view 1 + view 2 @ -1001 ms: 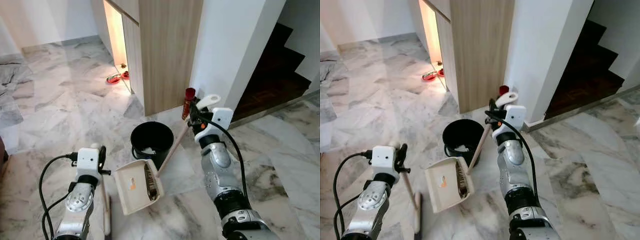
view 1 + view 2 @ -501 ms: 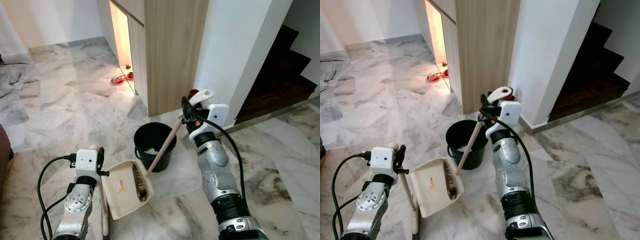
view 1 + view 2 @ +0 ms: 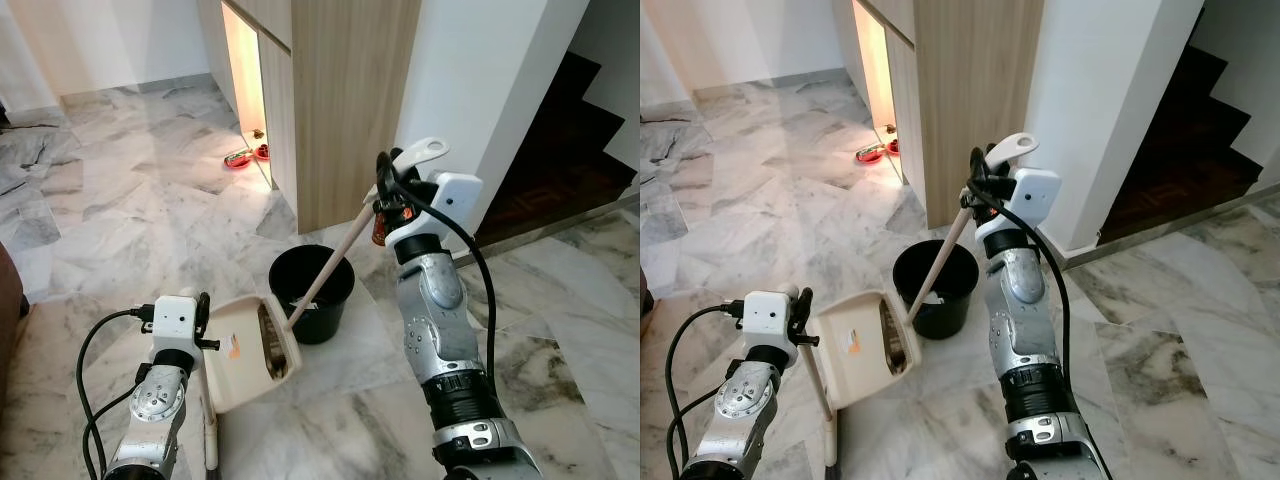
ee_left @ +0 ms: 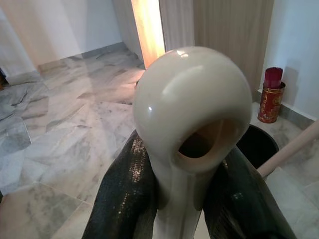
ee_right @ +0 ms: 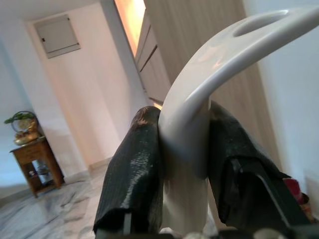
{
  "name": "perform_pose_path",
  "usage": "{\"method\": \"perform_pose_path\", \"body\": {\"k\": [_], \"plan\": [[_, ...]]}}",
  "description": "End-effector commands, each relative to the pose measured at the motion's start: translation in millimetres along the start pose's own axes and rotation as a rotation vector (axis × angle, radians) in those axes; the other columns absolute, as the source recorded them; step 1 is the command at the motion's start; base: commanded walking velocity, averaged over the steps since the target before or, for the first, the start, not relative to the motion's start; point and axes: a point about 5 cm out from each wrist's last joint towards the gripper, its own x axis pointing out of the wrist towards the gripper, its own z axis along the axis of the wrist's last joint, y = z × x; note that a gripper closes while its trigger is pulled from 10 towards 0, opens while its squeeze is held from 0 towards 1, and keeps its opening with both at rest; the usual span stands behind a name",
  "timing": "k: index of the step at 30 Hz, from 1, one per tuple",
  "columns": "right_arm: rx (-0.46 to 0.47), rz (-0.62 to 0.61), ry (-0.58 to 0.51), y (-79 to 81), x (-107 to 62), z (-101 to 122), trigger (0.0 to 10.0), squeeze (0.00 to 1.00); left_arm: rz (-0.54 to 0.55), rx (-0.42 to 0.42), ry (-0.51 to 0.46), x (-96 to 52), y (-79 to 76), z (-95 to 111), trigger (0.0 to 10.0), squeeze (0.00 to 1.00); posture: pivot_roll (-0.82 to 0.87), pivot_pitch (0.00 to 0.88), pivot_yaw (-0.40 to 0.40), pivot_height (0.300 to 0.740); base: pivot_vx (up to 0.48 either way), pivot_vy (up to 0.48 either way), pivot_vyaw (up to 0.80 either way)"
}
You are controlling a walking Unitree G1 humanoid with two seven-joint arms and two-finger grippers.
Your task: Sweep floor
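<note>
The dustpan's handle slants from the right gripper point(image 3: 392, 190), whose fingers are clamped on its white hooked end, down to the tilted pan point(image 3: 245, 350) beside the black bucket point(image 3: 311, 290). Left gripper point(image 3: 798, 305) is clamped on the broom's upright handle point(image 4: 192, 124), on the marble floor point(image 3: 130, 210).

You're looking down at a grey-veined marble floor point(image 3: 120, 210), with a wood-panelled cabinet point(image 3: 340, 100) beside a warmly lit gap point(image 3: 245, 80), a white wall point(image 3: 480, 90), and dark stairs point(image 3: 565, 150) on the right.
</note>
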Motion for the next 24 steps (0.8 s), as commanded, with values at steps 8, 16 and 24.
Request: {"method": "perform_pose_path", "body": {"k": [8,16,24], "plan": [[-0.111,-0.020,-0.145,5.8,17.5,27,10.0,0.00,-0.004,0.015,-0.040,6.5,-3.7,8,10.0,0.00,0.02,0.000,-0.003,0.740,0.000,0.000,0.00],[-0.120,-0.018,-0.167,18.1,26.1,31,10.0,0.00,-0.006,0.017,-0.047,6.7,-4.9,10,10.0,0.00,0.02,0.000,-0.005,0.740,0.000,0.000,0.00],[-0.128,-0.013,-0.173,17.6,27.7,31,10.0,0.00,-0.008,0.018,-0.056,7.4,-5.3,12,10.0,0.00,0.02,0.000,-0.005,0.740,0.194,0.000,0.00]]}}
